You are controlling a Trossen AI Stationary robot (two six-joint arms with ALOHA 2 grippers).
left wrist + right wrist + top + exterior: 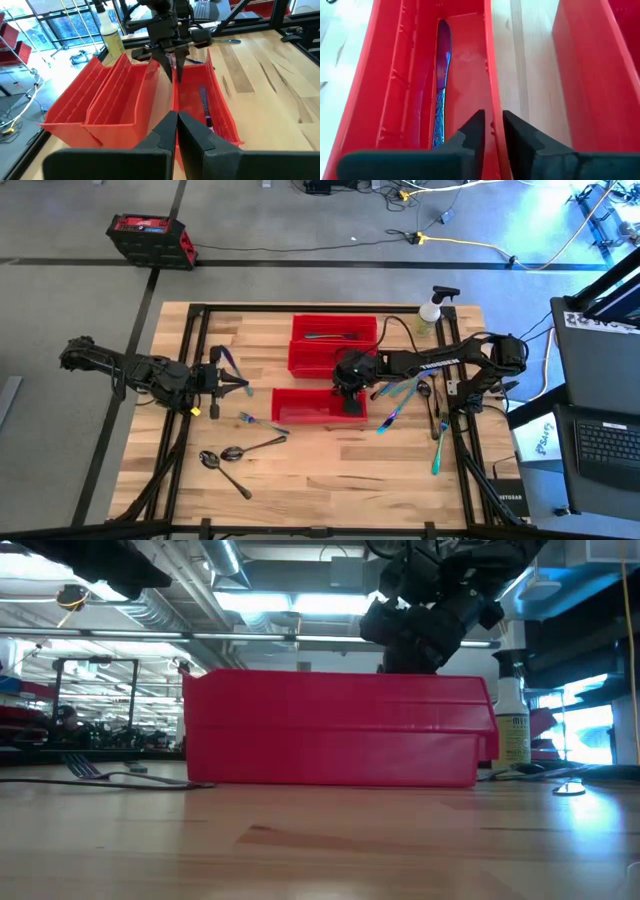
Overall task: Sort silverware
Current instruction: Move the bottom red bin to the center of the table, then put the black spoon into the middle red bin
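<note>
Three red bins stand mid-table, two side by side at the far side [335, 345] and one nearer [310, 406]. An iridescent knife [441, 85] lies flat on the near bin's floor. My right gripper [492, 131] hangs over that bin's right end, above its far wall [490, 75], fingers slightly open with nothing between them. My left gripper [176, 127] hovers shut and empty left of the bins. Loose silverware lies flat on the table: a fork [262, 422], two dark spoons [228, 455], and several iridescent pieces right of the bins [405, 395]. A dark piece [335, 336] lies in the farthest bin.
A clear spray bottle [430, 313] stands at the far right, behind the bins. An iridescent piece [228, 360] lies just beyond my left gripper. The table's dark frame rails [465, 450] run along its left and right sides. Bare wood lies along the near edge [340, 480].
</note>
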